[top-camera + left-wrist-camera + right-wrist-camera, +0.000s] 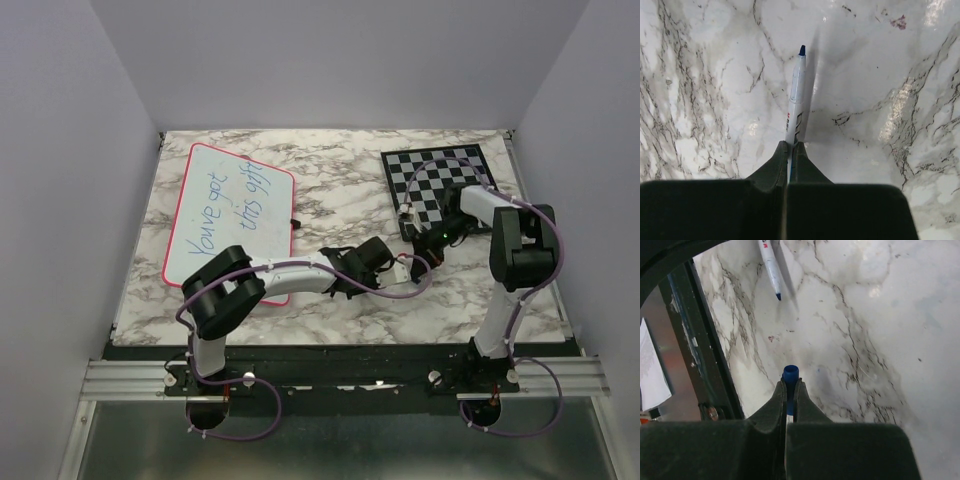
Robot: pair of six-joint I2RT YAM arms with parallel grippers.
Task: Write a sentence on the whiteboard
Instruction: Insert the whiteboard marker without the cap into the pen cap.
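The whiteboard [210,165] lies flat at the far left of the marble table. The sentence [228,212] is on it in thin blue marker, two lines reading roughly "You've got this gift". My left gripper [392,268] is to the right of the board, over bare marble, and is shut on a white marker [796,100] whose uncapped blue tip [802,50] points away from it. My right gripper [418,240] is close by, just beyond the marker tip, and is shut on the blue marker cap [790,374]. The marker also shows at the top of the right wrist view [769,265].
A grey-and-black chessboard [440,175] lies at the far right, under the right arm. A small black clip [294,220] sits by the whiteboard's right rim. The black frame rail [705,365] runs along the table's near edge.
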